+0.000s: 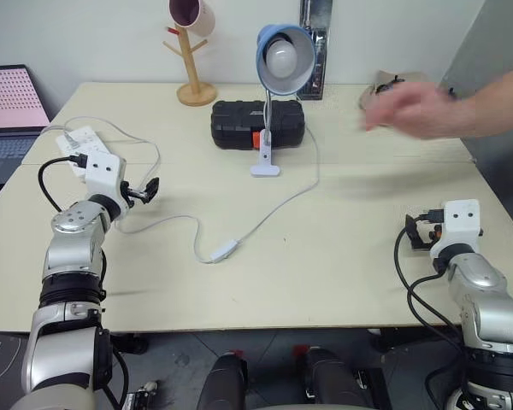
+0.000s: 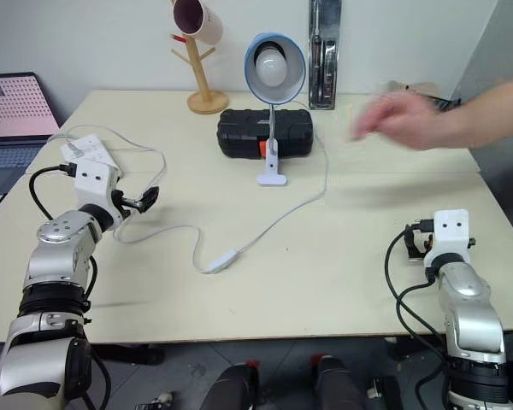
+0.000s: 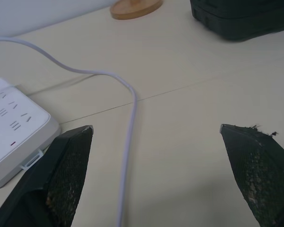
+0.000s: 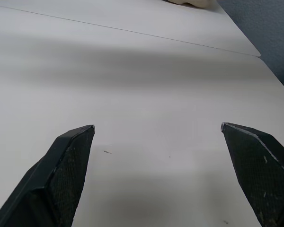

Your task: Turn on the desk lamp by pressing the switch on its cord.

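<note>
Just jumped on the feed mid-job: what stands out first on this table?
The blue desk lamp stands at the back middle, unlit, in front of a black case. Its white cord trails toward the front, with the switch lying near the table's middle, untouched. A person's hand reaches in over the back right, while both grippers, left and right, wait open.

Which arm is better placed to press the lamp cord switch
Left, probably. The left gripper is open and nearer the switch than the right gripper, which sits across bare table.

blue-shaded desk lamp (image 1: 284, 60), white cord (image 1: 282, 203), black case (image 1: 239, 125).
</note>
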